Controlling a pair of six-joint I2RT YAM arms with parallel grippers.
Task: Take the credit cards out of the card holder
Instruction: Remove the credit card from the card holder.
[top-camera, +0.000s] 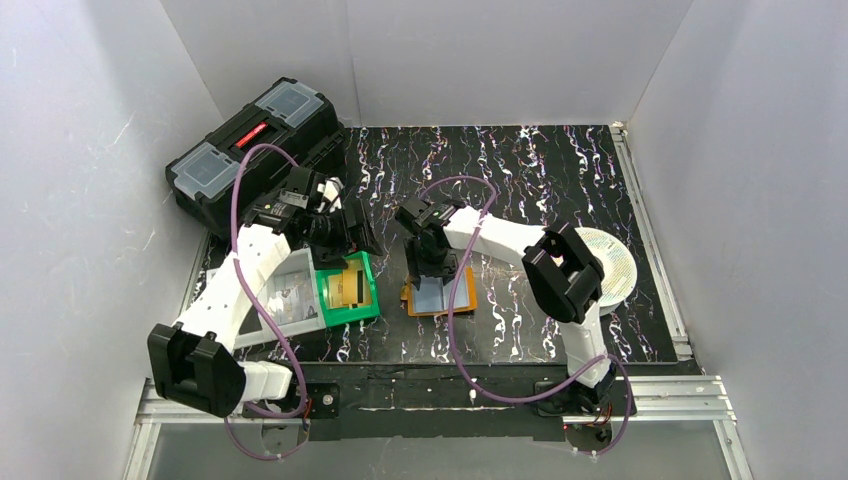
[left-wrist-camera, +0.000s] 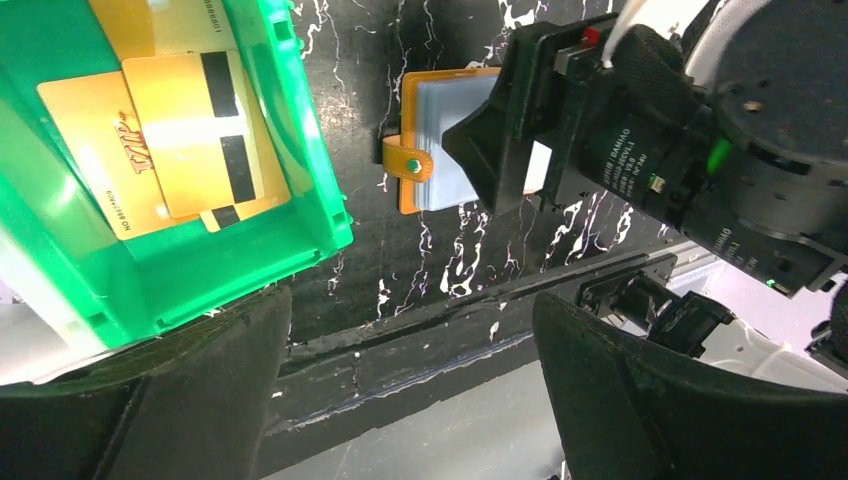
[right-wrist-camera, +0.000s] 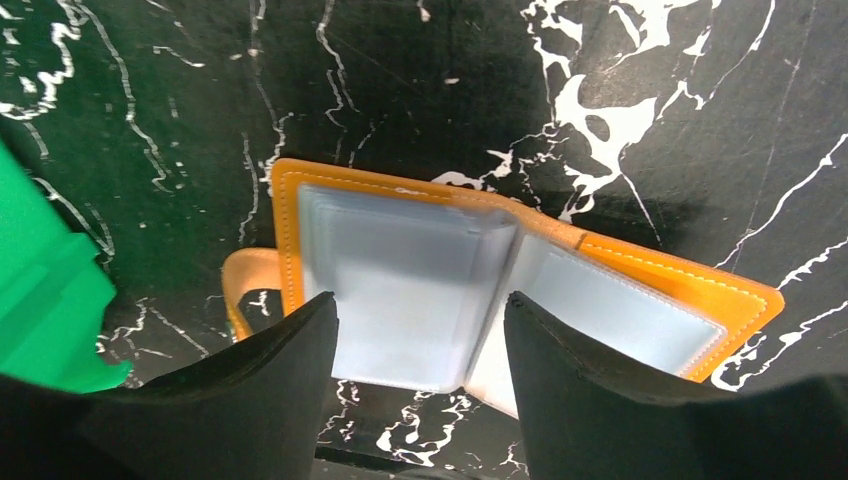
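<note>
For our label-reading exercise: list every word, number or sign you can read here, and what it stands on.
"VIP": gold-yellow plastic card in the green plastic bin.
"DAMIAO": black motor housing on the right arm.
Number along that card's edge and the red label on the black toolbox: too blurred.

overhead, 2 closeups on card holder (right-wrist-camera: 405, 265)

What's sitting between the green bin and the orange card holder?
Nothing: only a narrow strip of bare marbled table separates the green bin from the card holder, clearest in the left wrist view.
</note>
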